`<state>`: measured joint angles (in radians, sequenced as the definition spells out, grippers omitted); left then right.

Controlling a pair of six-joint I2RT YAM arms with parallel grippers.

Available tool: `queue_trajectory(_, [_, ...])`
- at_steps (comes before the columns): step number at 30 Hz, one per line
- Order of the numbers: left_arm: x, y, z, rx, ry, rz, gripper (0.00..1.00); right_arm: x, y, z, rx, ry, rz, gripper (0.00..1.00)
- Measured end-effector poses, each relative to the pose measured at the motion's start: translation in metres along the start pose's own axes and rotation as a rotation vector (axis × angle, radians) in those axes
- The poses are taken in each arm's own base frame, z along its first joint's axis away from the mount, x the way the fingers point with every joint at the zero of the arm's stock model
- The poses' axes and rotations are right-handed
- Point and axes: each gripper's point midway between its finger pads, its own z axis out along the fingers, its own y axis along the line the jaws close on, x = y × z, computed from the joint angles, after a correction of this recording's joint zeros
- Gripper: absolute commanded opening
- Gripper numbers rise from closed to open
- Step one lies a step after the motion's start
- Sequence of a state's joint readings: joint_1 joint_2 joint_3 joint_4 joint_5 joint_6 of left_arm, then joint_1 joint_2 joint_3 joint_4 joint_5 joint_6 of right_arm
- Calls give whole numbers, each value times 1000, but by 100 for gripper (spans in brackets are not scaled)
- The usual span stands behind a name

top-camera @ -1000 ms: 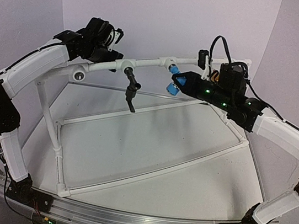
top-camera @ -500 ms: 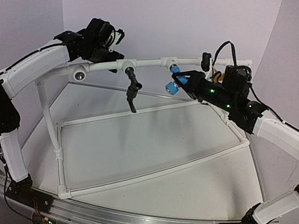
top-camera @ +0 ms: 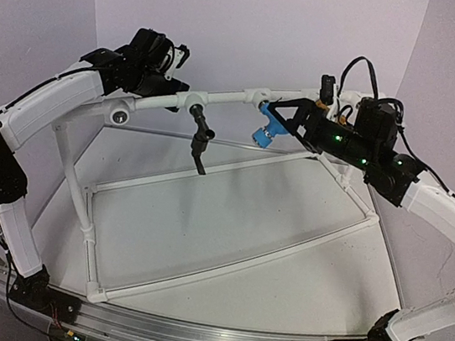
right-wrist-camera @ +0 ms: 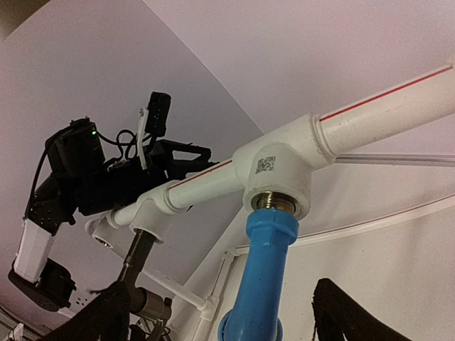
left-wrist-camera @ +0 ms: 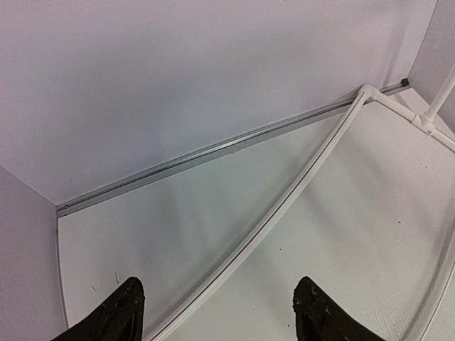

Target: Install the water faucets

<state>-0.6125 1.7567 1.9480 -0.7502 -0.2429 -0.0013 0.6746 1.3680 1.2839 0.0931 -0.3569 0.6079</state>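
The blue faucet (right-wrist-camera: 266, 270) hangs spout-down, its threaded neck seated in the tee fitting (right-wrist-camera: 277, 167) of the pipe frame (top-camera: 229, 96). It seems to stay there by the thread alone. The right gripper (right-wrist-camera: 227, 312) stands wide, 1 finger on each side of the faucet and neither touching it.

The black faucet (top-camera: 200, 137) hangs from the next fitting.

The left gripper (left-wrist-camera: 220, 320) sits near the top rail. Its fingertips are apart, and it does not clamp the rail.

The bench (top-camera: 227, 230) lies open below, and the back wall is close behind the rail.

Soft, even, lavender-tinted light leaves faint shadows on the table (top-camera: 229, 222); views sharp, straight lines bowing toward edges.
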Motion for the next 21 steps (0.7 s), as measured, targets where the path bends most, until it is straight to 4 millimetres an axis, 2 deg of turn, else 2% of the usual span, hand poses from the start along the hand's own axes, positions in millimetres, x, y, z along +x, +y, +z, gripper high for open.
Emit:
queue_trajectory(5, [0, 1, -3, -1, -3, -1, 74, -3, 0, -21, 55, 7, -96, 98])
queue_trajectory(11, [0, 2, -5, -4, -4, -1, 81, -12, 13, -62, 96, 9, -338, 98])
queue_trajectory(16, [0, 2, -5, -5, -3, -8, 94, -21, 27, -86, 113, 64, -689, 98])
queue_trajectory(19, [1, 2, -5, -5, -1, -19, 96, -22, 30, -92, 152, 106, -945, 98])
queue_trajectory(21, [2, 2, -5, -4, 3, -25, 96, -15, 32, -93, 176, 147, -1138, 98])
